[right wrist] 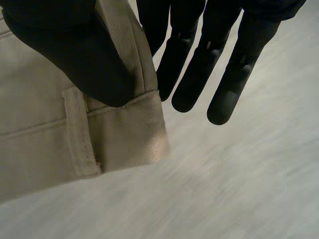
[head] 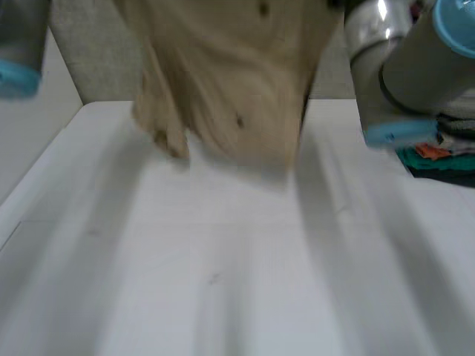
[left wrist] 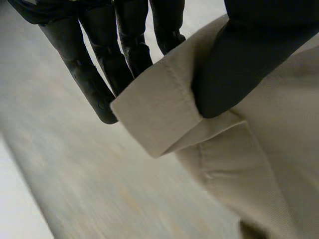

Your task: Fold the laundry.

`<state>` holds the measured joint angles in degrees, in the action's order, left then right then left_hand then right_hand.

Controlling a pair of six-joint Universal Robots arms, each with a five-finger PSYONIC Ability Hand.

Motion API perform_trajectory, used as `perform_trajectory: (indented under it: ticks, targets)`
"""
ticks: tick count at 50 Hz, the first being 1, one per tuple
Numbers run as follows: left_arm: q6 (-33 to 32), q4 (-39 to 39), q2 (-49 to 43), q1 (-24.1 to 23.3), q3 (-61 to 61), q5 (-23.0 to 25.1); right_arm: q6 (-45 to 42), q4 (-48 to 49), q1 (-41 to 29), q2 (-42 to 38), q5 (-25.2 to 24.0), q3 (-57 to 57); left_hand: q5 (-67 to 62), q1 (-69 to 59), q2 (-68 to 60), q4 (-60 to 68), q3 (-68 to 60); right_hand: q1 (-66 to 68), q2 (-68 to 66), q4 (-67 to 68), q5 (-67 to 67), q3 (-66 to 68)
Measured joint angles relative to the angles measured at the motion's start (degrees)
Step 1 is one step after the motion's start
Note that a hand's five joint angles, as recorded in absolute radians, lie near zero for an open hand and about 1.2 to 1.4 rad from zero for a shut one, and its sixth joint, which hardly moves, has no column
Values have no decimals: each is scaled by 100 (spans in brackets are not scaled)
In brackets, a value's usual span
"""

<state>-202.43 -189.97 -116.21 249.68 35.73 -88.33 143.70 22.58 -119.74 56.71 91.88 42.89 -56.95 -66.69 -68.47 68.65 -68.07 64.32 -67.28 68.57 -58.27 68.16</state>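
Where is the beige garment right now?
Head view: the beige garment hangs over the white table, far middle, pinched by the left hand and the right hand.

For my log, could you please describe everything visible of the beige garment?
The beige garment is twill-like cloth with a stitched band and belt loop, probably trousers. It hangs creased, its lower end near the white table. The left hand and the right hand each pinch a band end between thumb and fingers.
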Motion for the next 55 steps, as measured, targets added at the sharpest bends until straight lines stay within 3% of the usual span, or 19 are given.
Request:
perform_trajectory:
  ticks: [5, 13, 21, 32, 35, 36, 40, 44, 55]
  targets:
    - [579, -841, 1, 45, -365, -63, 155, 1539, -125, -66, 20, -326, 0, 0, 0, 0, 0, 0, 0, 1, -4, 0]
    - [794, -719, -42, 183, 269, -273, 174, 1759, -140, -375, -95, -363, 0, 0, 0, 0, 0, 37, 0, 2, -9, 0]
    - [772, -422, -77, 205, 2143, -322, 213, 1196, -8, -557, -440, 597, 0, 0, -2, 0, 0, 37, 0, 3, -9, 0]
    - [500, -338, -412, 177, 5212, 277, -428, -833, 10, -244, -765, 3604, 330, 329, 548, -531, 513, 37, 0, 5, -9, 0]
    - [256, -192, -362, 233, 5556, 377, -594, -1393, 42, -91, -765, 3973, 2059, 2279, 2308, -2244, 2157, -365, 691, -737, 622, -732]
    - [120, -94, -305, 259, 5665, 404, -616, -1628, 65, -17, -763, 4069, 2900, 3136, 3127, -3083, 2980, -1338, 1607, -1642, 1624, -1633]
    - [-280, 267, -62, 325, 5832, 418, -484, -2191, 140, 231, -760, 4180, 4487, 4521, 4577, -4661, 4515, -3350, 3652, -3711, 3779, -3672]
    - [-617, 674, 270, 384, 5852, 361, -30, -2650, 276, 596, -773, 4150, 4869, 4687, 4918, -4988, 4870, -4429, 4680, -4884, 4992, -4799]
    - [-597, 1002, 990, 518, 5818, 315, 1207, -2994, 650, 1004, -945, 3932, 4840, 4685, 4912, -4975, 4863, -4461, 4707, -4919, 4987, -4920]
